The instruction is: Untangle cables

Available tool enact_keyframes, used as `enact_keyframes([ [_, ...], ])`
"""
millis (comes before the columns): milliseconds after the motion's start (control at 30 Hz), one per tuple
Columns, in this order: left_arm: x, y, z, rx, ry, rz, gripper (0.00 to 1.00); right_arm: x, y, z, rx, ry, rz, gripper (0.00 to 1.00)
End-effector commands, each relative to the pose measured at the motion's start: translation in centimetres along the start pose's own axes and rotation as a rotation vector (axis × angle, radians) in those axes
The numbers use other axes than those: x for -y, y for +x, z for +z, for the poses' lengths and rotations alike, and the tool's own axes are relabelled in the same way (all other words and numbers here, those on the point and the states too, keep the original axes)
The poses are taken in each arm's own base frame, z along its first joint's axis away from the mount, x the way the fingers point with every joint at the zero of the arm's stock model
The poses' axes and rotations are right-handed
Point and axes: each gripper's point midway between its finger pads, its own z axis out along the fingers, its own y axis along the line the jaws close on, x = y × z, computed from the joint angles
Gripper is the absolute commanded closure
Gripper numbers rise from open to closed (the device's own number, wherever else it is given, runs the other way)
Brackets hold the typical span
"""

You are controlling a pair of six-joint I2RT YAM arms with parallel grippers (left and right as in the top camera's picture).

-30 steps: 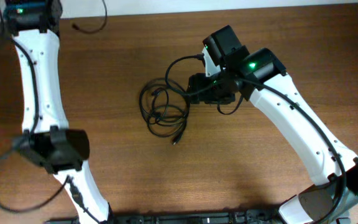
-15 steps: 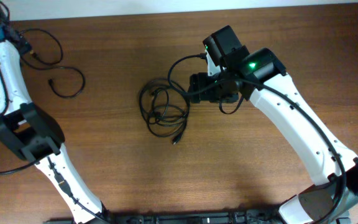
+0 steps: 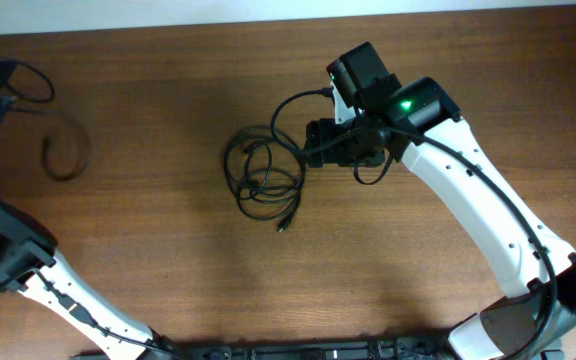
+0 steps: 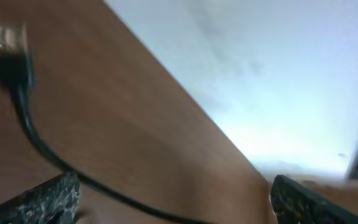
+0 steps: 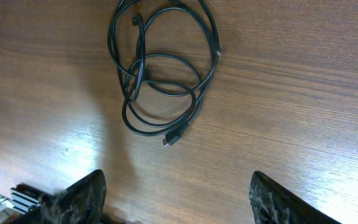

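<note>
Now: wood table (image 3: 168, 280), white wall (image 4: 260, 93); coil (image 3: 253, 185) centre; cable (image 3: 47, 158) shifted toward left edge; left gripper (image 4: 173, 208), right gripper (image 5: 176, 199) spread wide, nothing clamped.

Looking like a robotics lab bench: white left arm (image 3: 78, 305) and white right arm (image 3: 478, 210) rising from the near edge of a wood-grain worktop (image 3: 168, 250), plain white wall (image 3: 268, 8) running along the far side.

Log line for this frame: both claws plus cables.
left claw: open, black plug-ended cable in front | right claw: open, beside tangled black cable coil, no contact | state: coil not yet untangled
</note>
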Motion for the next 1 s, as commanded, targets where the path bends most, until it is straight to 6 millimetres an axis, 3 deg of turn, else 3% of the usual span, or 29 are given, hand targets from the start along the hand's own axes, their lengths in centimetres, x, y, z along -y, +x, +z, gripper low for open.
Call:
enact_keyframes([
  [0,-5.9,2.6,0.0,-0.016,-0.399,-0.276,0.01,0.1,0.0,0.3,-0.002,0.015,-0.005,0.28],
  [33,-11.3,4.8,-3.3,-0.006,-0.836,-0.332,0.01,0.1,0.2,0.3,-0.007,0.018,-0.003,0.28],
  [100,-13.0,5.9,-5.8,-0.038,-1.118,-0.244,0.01,0.3,0.5,0.3,-0.021,0.025,0.000,0.28],
  [133,-12.7,6.0,-5.3,-0.059,-1.119,-0.207,0.01,0.3,0.5,0.3,-0.019,0.025,0.000,0.28],
  [167,-12.5,6.5,-5.1,-0.077,-1.120,-0.207,0.08,0.3,0.5,0.3,-0.020,0.025,0.000,0.28],
  [267,-12.5,7.5,-5.5,-0.133,-1.133,-0.202,0.06,0.5,0.9,0.2,-0.037,0.030,0.004,0.28],
  [367,-9.1,9.1,-1.4,-0.291,-0.785,-0.101,0.41,0.6,1.2,0.2,-0.050,0.037,0.006,0.28],
  [400,-8.4,9.4,-1.0,-0.291,-0.726,-0.136,0.42,0.6,1.2,0.2,-0.051,0.037,0.007,0.28],
  [433,-8.6,9.3,-1.1,-0.288,-0.740,-0.138,0.01,0.7,1.3,0.2,-0.052,0.038,0.007,0.28],
  [500,-9.6,9.3,-2.1,-0.291,-0.823,-0.125,0.01,0.7,1.4,0.2,-0.058,0.041,0.008,0.28],
  [533,-8.8,9.8,-1.6,-0.307,-0.766,-0.146,0.01,0.7,1.4,0.2,-0.059,0.041,0.008,0.28],
  [600,-6.0,9.8,0.8,-0.325,-0.551,-0.096,0.01,0.7,1.3,0.2,-0.053,0.039,0.007,0.28],
  [633,-3.8,9.9,2.2,-0.357,-0.398,0.036,0.01,0.7,1.3,0.2,-0.053,0.039,0.007,0.28],
  [767,-2.4,10.8,5.3,-0.393,-0.395,0.151,0.01,0.4,0.8,0.3,-0.034,0.029,0.003,0.28],
  [867,-6.1,11.1,4.6,-0.389,-0.736,0.096,0.01,0.4,0.8,0.3,-0.032,0.027,0.002,0.28],
  [967,-6.8,11.9,4.6,-0.413,-0.823,0.106,0.01,0.4,0.7,0.3,-0.027,0.026,0.001,0.28],
])
